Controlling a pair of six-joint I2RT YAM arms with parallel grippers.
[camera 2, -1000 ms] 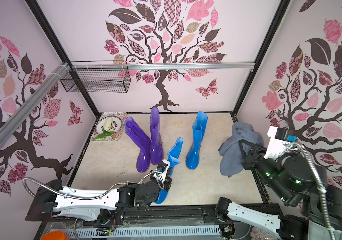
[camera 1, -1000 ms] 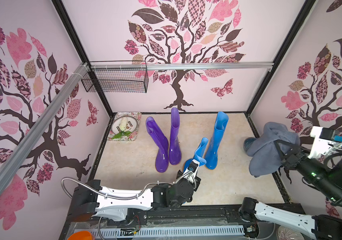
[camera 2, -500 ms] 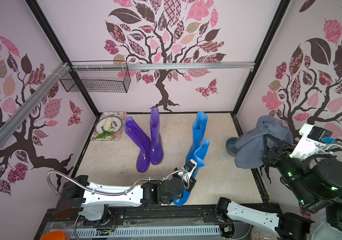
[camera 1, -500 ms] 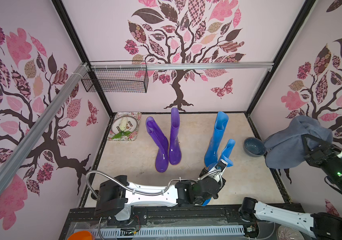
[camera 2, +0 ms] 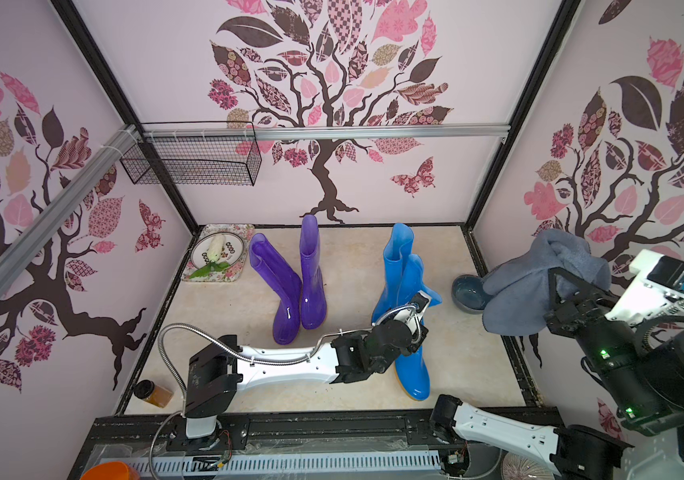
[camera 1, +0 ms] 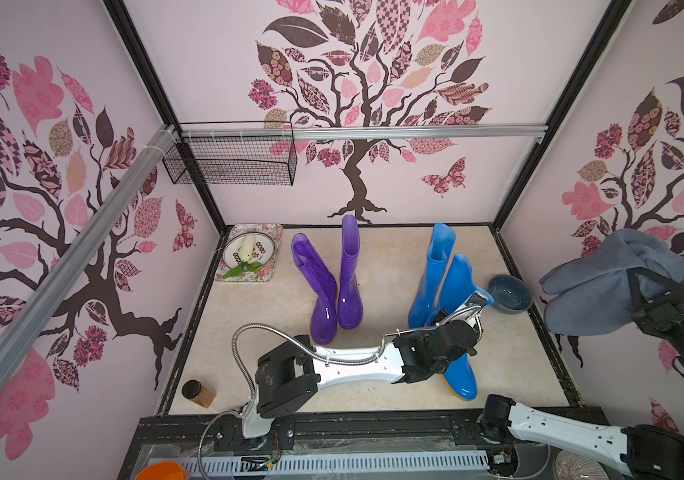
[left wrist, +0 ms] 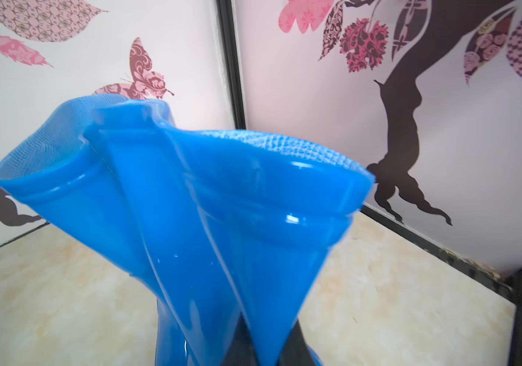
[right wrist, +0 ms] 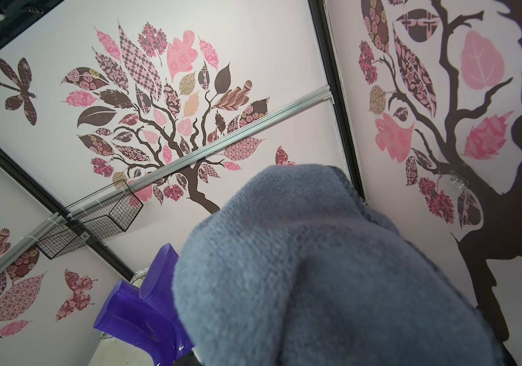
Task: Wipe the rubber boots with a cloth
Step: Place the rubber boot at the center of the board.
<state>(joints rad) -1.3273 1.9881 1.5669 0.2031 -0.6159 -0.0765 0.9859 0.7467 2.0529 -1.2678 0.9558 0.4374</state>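
Two purple rubber boots (camera 1: 326,291) (camera 2: 311,274) stand upright mid-floor in both top views. One blue boot (camera 1: 436,266) stands to their right. The second blue boot (camera 1: 463,374) (left wrist: 190,221) is just in front of it, toe towards the front edge. My left gripper (camera 1: 458,322) (camera 2: 409,328) (left wrist: 267,351) is shut on a pinched fold of that boot's shaft. My right gripper (camera 1: 639,291) (camera 2: 560,291) is raised by the right wall, shut on the grey-blue cloth (camera 1: 606,286) (camera 2: 540,282) (right wrist: 316,269). The cloth hides the right jaws in the wrist view.
A grey-blue bowl (camera 1: 510,293) sits on the floor by the right wall, close to the blue boots. A floral tray (camera 1: 269,232) with a plate is at the back left. A small amber jar (camera 1: 199,392) stands front left. A wire basket (camera 1: 232,160) hangs on the back rail.
My left gripper carried the blue boot to the right, up beside the other blue boot. The right gripper moved right and up with the cloth, uncovering the bowl.
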